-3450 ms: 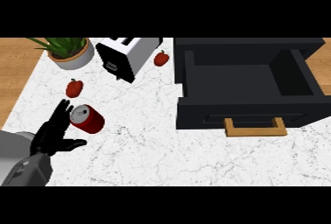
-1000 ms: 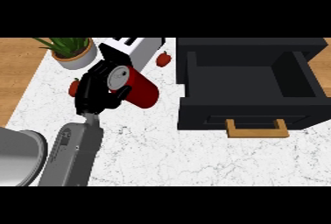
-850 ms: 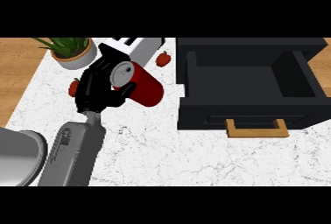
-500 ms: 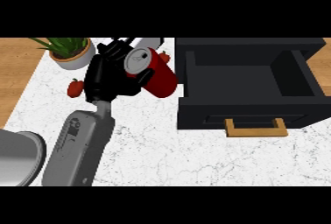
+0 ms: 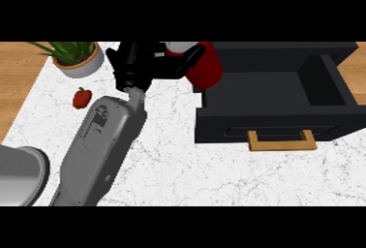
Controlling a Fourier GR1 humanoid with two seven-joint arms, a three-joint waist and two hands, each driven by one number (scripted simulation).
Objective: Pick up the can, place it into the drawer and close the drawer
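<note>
- Can (image 5: 204,68) — we see it red with a pale top, at about 12 o'clock in the head view, raised above the counter and tilted, its body overlapping the left wall of the drawer.
- We see our left hand (image 5: 146,65) wrapped around the can, black fingers (image 5: 191,54) curled across its upper end, so much of the can's top is hidden.
- Our grey left forearm (image 5: 103,145) runs from 7 o'clock up to the hand at 12 o'clock.
- We find the drawer (image 5: 275,94) pulled open at about 2 o'clock, black inside, with a tan handle (image 5: 281,141) on its front face toward 4 o'clock.
- We cannot tell whether the can touches the drawer's left wall or only hangs over it.
- We see a small red pepper (image 5: 82,98) on the white marble counter (image 5: 178,169) at 9 o'clock, just left of the forearm and apart from it.
- We see a potted plant (image 5: 75,58) at 10 o'clock, near the counter's far left corner, partly over the wooden floor (image 5: 14,87).
- Our right hand shows nowhere in the view.
</note>
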